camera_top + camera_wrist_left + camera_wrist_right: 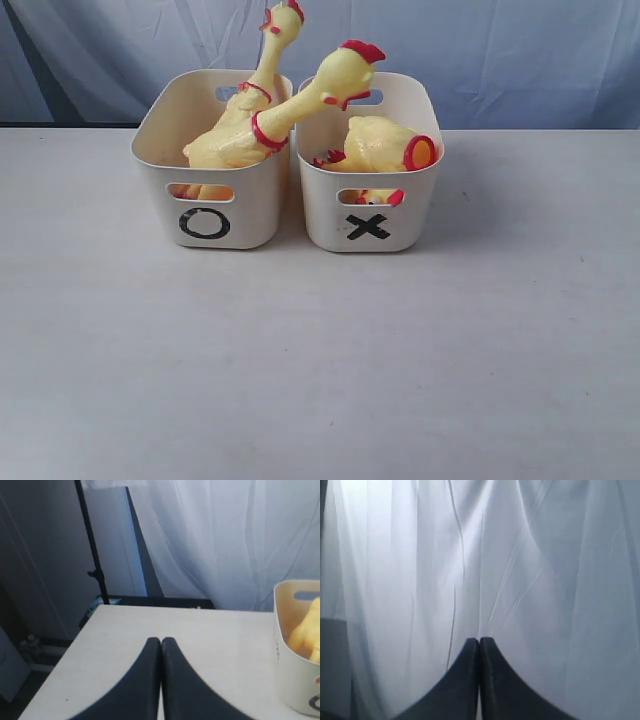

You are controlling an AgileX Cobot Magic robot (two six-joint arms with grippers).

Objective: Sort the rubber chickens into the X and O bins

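1. We see both whole rubber chickens in the O bin [215, 215], on the left of the exterior view. The rear chicken [268, 65] holds its neck upright. The front chicken [300, 105] leans its neck across the rim toward the X bin [325, 215].
2. The X bin stands just beside the O bin, on its right. It holds the headless body [375, 145], which lies with its red-ringed neck opening turned to the right.
3. Of the loose head [375, 197] we catch only a scrap of yellow and red through the X bin's front slot handle. The bin wall hides the rest.
4. Both bins rest on the pale tabletop [320, 380], toward its far edge, before a pale curtain [500, 50].
5. The left wrist view alone shows the left gripper [161, 645], jaws clenched on nothing, above the tabletop. At the frame's edge a cream bin [292, 680] is cut off, with a yellow chicken [305, 635] inside. Its black mark is cropped too far to read.
6. The right wrist view shows the right gripper [479, 645], jaws likewise clenched and empty, facing only the curtain.
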